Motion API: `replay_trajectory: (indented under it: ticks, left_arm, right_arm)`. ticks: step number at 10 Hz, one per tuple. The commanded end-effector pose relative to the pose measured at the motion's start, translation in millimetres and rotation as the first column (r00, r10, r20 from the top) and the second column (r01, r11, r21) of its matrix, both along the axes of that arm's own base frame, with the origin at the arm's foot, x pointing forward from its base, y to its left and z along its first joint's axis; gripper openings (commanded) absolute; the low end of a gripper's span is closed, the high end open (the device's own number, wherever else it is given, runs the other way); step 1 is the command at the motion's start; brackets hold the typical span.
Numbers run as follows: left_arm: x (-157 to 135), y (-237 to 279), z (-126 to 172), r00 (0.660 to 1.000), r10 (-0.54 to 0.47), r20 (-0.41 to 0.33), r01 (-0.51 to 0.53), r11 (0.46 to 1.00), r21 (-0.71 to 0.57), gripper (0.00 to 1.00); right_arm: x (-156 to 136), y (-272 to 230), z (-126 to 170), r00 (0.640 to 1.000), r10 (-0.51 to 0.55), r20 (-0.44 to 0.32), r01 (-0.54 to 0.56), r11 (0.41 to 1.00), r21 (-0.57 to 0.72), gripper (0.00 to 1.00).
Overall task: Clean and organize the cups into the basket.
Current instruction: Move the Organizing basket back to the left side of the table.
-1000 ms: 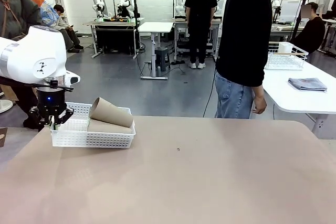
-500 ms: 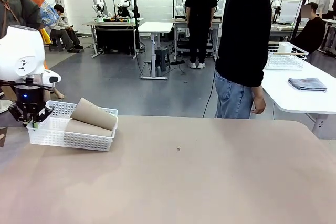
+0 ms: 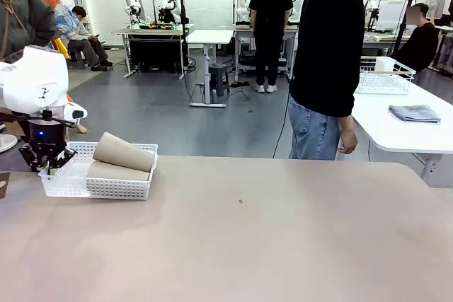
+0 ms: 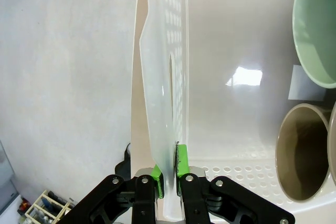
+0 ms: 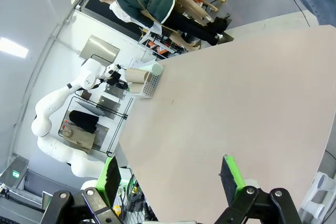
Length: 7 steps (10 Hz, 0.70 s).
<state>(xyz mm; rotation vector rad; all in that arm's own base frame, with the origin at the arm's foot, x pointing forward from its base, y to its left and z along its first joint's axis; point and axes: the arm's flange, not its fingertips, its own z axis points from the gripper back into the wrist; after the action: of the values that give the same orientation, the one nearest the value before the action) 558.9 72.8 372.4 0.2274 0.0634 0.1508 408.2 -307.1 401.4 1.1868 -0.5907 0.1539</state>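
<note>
White plastic basket (image 3: 95, 186): a low, perforated basket is seen at the table's far left corner in the front view, resting on the tan table (image 3: 269, 231).
Basket wall close up: in the left wrist view the basket (image 4: 220, 66) is seen from above, its thin end wall running up the middle of the picture and its smooth floor bare on the near side.
Left gripper (image 3: 47, 167): it hangs straight down over the basket's left end in the front view, below the white arm.
Left gripper's hold: in the left wrist view the left gripper (image 4: 168, 167) is clamped on the basket's end wall, one green pad (image 4: 181, 160) pressed to the inside face and the other to the outside, with only the thin plastic between them.
Tan-brown cups (image 3: 124, 152): two are seen lying on their sides in the basket, one propped on the other and tilted above the rim, mouths towards the gripper end.
Cup mouths: in the left wrist view one tan-brown cup's (image 4: 304, 153) open mouth is seen at the right, inside the basket.
Mint green cup (image 4: 317, 24): its open mouth is seen in the basket beside the tan-brown one, at the far right corner of the left wrist view.
Right gripper (image 5: 170, 174): its green-padded fingers are held wide apart above the bare table, with nothing between them and nothing touched.
Person (image 3: 329, 61): someone in a black top and jeans is seen standing beyond the table's far edge, well apart from the basket.
</note>
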Motion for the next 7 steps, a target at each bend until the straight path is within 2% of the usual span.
replay_trajectory:
  ticks: [1,2,3,4,5,6,7]
  left_arm:
    - [8.7,-2.9,-7.2,1.0,0.025,-0.02,-0.024,0.998,0.05,0.06]
    - [9.1,-1.9,-8.5,0.999,0.026,-0.019,-0.025,0.998,0.054,0.06]
    - [8.6,-3.0,-7.5,1.0,0.02,-0.017,-0.019,0.998,0.057,0.66]
    - [7.0,-2.7,-5.9,1.0,0.02,-0.011,-0.02,0.999,0.051,0.66]
    - [6.1,-2.2,0.8,1.0,0.017,0.004,-0.017,0.999,0.05,1.0]
    - [6.0,-2.3,1.1,1.0,0.016,0.005,-0.016,0.999,0.049,0.83]
    - [6.0,-2.3,1.1,1.0,0.016,0.005,-0.016,0.999,0.049,0.83]
  right_arm:
    - [3.5,-1.0,-0.4,1.0,0.001,0.0,-0.001,1.0,-0.005,1.0]
    - [3.5,-1.0,-0.4,1.0,0.001,0.0,-0.001,1.0,-0.005,1.0]
    - [3.5,-1.0,-0.4,1.0,0.001,0.0,-0.001,1.0,-0.005,1.0]
    - [3.5,-1.0,-0.4,1.0,0.001,0.0,-0.001,1.0,-0.005,1.0]
    - [3.5,-1.0,-0.4,1.0,0.001,0.0,-0.001,1.0,-0.005,1.0]
    - [3.5,-1.0,-0.4,1.0,0.001,0.0,-0.001,1.0,-0.005,1.0]
    - [3.5,-1.0,-0.4,1.0,0.001,0.0,-0.001,1.0,-0.005,1.0]
